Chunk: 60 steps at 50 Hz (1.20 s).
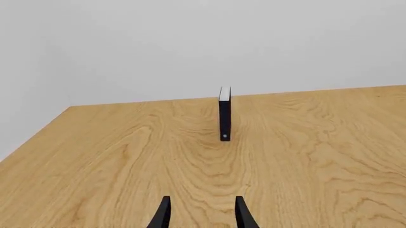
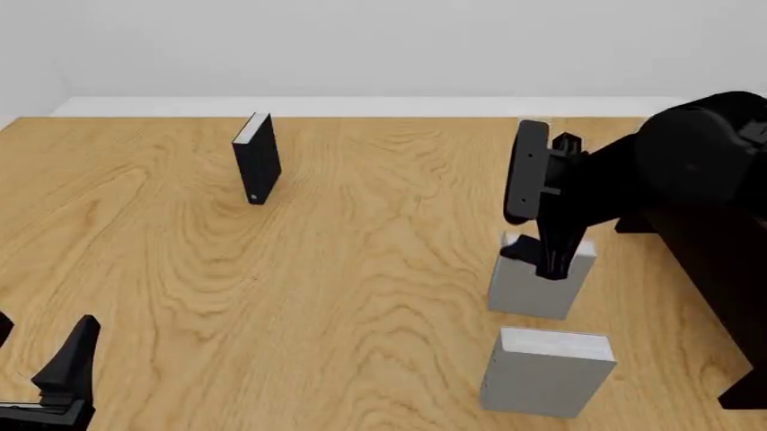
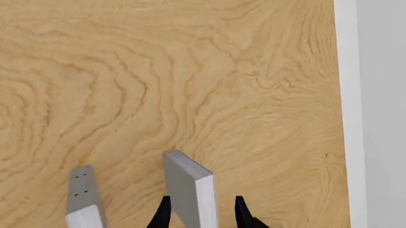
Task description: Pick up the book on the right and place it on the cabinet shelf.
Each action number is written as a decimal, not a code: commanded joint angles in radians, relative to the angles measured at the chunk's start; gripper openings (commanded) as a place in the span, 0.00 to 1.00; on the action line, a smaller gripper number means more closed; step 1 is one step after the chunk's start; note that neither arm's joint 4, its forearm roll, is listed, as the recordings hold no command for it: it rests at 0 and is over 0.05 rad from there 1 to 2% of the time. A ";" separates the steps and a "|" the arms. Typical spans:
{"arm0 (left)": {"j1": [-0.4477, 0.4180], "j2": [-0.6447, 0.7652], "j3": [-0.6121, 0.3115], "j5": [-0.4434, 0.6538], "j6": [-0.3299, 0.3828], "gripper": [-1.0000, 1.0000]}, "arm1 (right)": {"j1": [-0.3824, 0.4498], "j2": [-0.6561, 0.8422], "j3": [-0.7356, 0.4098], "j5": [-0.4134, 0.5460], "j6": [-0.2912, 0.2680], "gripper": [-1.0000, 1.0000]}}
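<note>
Two dark fingertips of the right gripper (image 3: 200, 213) are showing at the bottom edge of the right wrist view, standing parted with the top of the book (image 3: 189, 190) sitting between them; the gap is only a little wider than the book, and whether the pads are pressing on its covers cannot be told. In the front view the same gripper (image 2: 551, 262) is reaching down over the book (image 2: 540, 285), which is standing upright on the wooden table (image 2: 359, 269) at the right centre of the frame, its white page edge facing up. Just below it in that frame, nearer the camera, the second grey book (image 2: 545, 370) is standing upright and apart from it; the right wrist view is showing this one (image 3: 82, 199) at lower left with small dark marks on its face, too small to read. Over at the lower left of the front view, the left gripper (image 2: 42, 377) is hanging low, and in the left wrist view its fingers (image 1: 163, 213) are standing open around nothing but bare table. A slim black book (image 2: 257, 160) is standing upright in the upper left of the front view, a small pale dot near the foot of its spine; no lettering is legible on it.
</note>
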 commanded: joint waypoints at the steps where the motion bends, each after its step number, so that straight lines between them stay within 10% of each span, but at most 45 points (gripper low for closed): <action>1: 0.002 0.000 0.000 0.001 0.003 1.00 | -0.025 0.015 0.031 -0.027 -0.007 1.00; 60: 0.006 0.000 0.000 0.033 0.011 1.00 | -0.078 0.142 0.085 -0.145 0.002 1.00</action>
